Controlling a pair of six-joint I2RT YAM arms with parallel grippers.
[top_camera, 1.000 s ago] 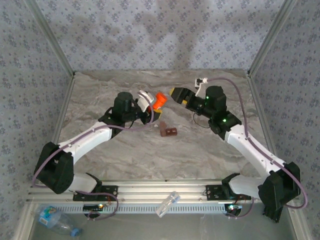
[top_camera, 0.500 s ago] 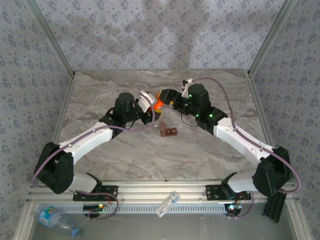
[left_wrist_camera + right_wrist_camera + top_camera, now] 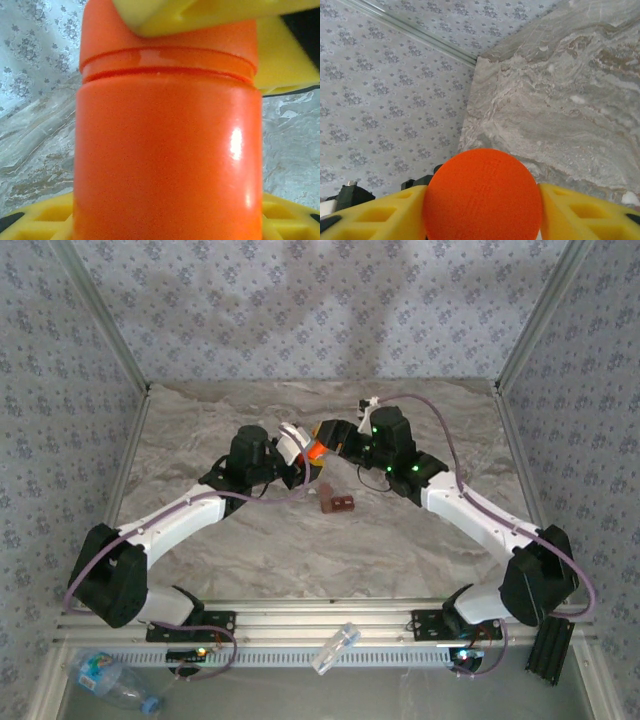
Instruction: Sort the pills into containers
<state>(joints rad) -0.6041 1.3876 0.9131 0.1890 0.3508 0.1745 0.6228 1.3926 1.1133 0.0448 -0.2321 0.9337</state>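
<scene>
- Nearest, below the table's front rail (image 3: 300,618), a clear water bottle (image 3: 108,676) with a blue label lies on its side at the left. A small clear plastic piece (image 3: 337,647) rests tilted on the rail between the two arm bases.
- On the marbled table (image 3: 250,550), a small brown object (image 3: 337,504) lies just in front of the spot where the two grippers meet, apart from both.
- The left gripper (image 3: 298,447) reaches in from the left and is clamped on the body of the orange-red pill bottle (image 3: 167,150). In the left wrist view its yellow fingers (image 3: 35,220) sit on either side of the bottle's lower part.
- The bottle is held above the table near its middle, between the two grippers, and it is capped.
- The right gripper (image 3: 325,433) comes in from the right and is closed on the bottle's cap (image 3: 482,200). In the right wrist view its yellow fingers (image 3: 580,212) press against both sides of the round cap.
- Farthest back, patterned wallpaper (image 3: 330,310) rises behind the table.
</scene>
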